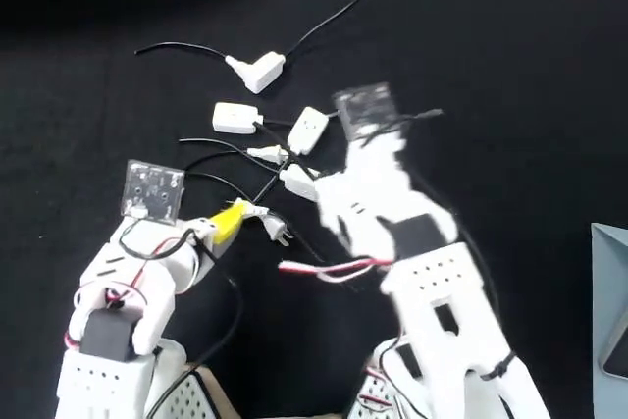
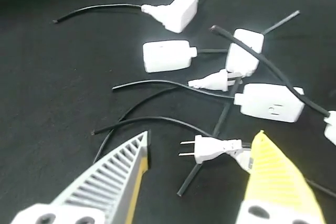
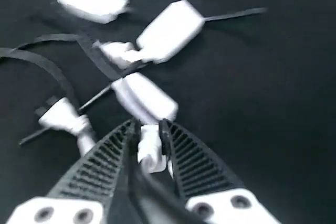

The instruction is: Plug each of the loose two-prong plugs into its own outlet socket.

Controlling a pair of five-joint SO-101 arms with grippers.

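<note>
Though blur smears it, a plug (image 3: 149,153) sits pinched in the right pincer (image 3: 149,126); the left pincer (image 2: 202,139), spread, hangs just behind another plug (image 2: 209,148).

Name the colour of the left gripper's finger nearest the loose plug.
The finger is yellow, clearest in the left wrist view.

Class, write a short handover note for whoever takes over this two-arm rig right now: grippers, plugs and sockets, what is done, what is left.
Left gripper: open around a loose plug.
Right gripper: shut on a white plug at the end of a socket; seating unclear.
A second plug lies with its prongs at another socket. A third socket has no plug.
Done: one plug seated in the far socket.
Left: plug in the loose plug, check the other two.
</note>
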